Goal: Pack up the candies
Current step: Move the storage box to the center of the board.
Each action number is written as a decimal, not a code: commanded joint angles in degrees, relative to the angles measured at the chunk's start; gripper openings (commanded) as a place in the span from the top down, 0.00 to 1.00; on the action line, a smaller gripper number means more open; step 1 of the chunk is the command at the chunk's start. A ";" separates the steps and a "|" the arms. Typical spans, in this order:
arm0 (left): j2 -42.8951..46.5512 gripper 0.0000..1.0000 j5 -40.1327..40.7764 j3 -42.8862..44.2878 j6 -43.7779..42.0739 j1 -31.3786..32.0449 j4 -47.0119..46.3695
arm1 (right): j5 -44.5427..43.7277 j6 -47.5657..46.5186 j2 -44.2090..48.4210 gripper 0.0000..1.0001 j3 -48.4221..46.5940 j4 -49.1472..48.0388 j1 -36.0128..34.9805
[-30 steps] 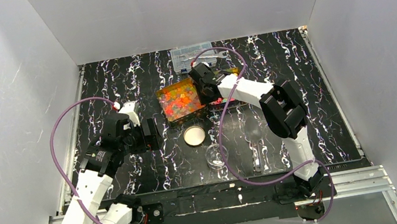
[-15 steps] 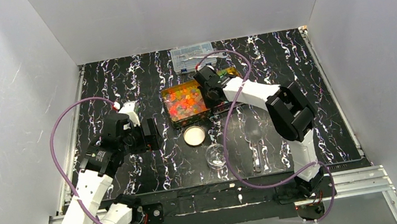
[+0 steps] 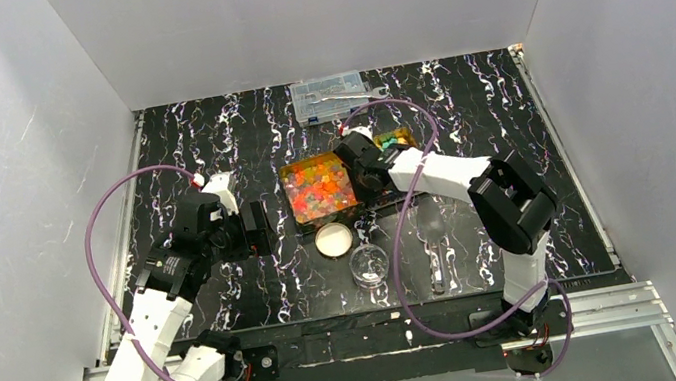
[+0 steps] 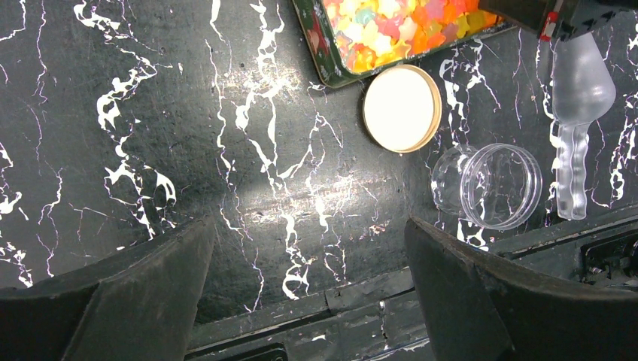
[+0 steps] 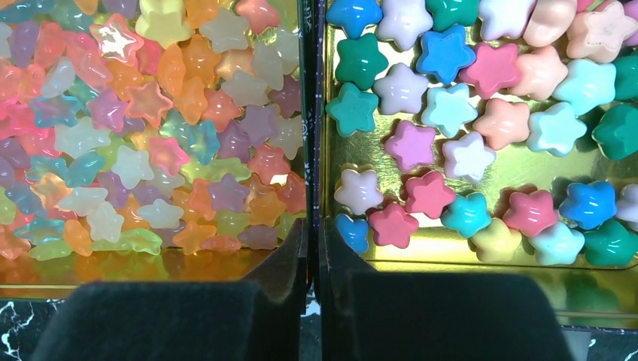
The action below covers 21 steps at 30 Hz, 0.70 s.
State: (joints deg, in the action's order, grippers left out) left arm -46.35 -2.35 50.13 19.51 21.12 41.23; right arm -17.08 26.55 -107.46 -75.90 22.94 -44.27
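Observation:
The candies are small stars in two shallow tins side by side. Glossy translucent orange, pink and yellow candies [image 5: 150, 128] fill the left tin [image 3: 318, 186]. Pastel opaque candies [image 5: 481, 113] lie in the gold-lined right tin [image 3: 394, 138], which the right arm partly hides from above. My right gripper [image 5: 312, 233] is shut on the thin upright wall where the two tins meet, one finger inside each tin. My left gripper [image 4: 307, 226] hangs open over bare table to the left of the tins, with nothing between its fingers.
A round cream lid [image 3: 333, 240] lies just in front of the left tin. A clear empty jar [image 3: 368, 265] and a clear plastic scoop [image 3: 433, 237] sit nearer the front edge. A clear compartment box [image 3: 330, 97] with a wrench stands at the back.
My right gripper has shut on the wall between the tins and drawn both tins nearer and level. The cream lid has shifted slightly nearer. The left arm has not moved.

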 commanded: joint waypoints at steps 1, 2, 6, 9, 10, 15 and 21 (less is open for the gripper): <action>0.71 0.04 0.27 -0.12 -0.39 -0.02 1.21 | -1.08 3.43 3.82 0.98 2.28 -0.92 -2.70; 0.73 0.04 0.27 -0.13 -0.35 -0.02 1.22 | -1.33 3.73 4.10 0.93 2.59 -1.03 -2.96; 0.82 0.03 0.07 -0.14 -0.35 0.03 1.28 | -1.62 4.05 4.62 0.79 2.46 -0.57 -3.19; 0.90 0.03 0.03 -0.21 -0.35 -0.03 1.23 | -2.62 3.72 5.22 0.68 1.09 0.86 -3.20; 0.98 0.04 -0.02 -0.21 -0.34 -0.02 1.22 | -3.01 3.59 5.55 0.64 0.76 1.14 -3.19; 1.29 0.03 -0.01 -0.26 -0.35 0.02 1.31 | -4.96 2.95 8.15 0.50 -0.94 3.48 -3.19; 1.79 0.01 -0.11 -0.29 -0.26 0.02 1.31 | -6.87 2.31 14.89 0.39 2.08 4.77 -3.20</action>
State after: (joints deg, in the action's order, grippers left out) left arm -45.60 -2.39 50.13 19.53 21.12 41.25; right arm -21.06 29.58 -98.80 -73.87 26.68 -47.29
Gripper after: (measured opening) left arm 0.992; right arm 0.578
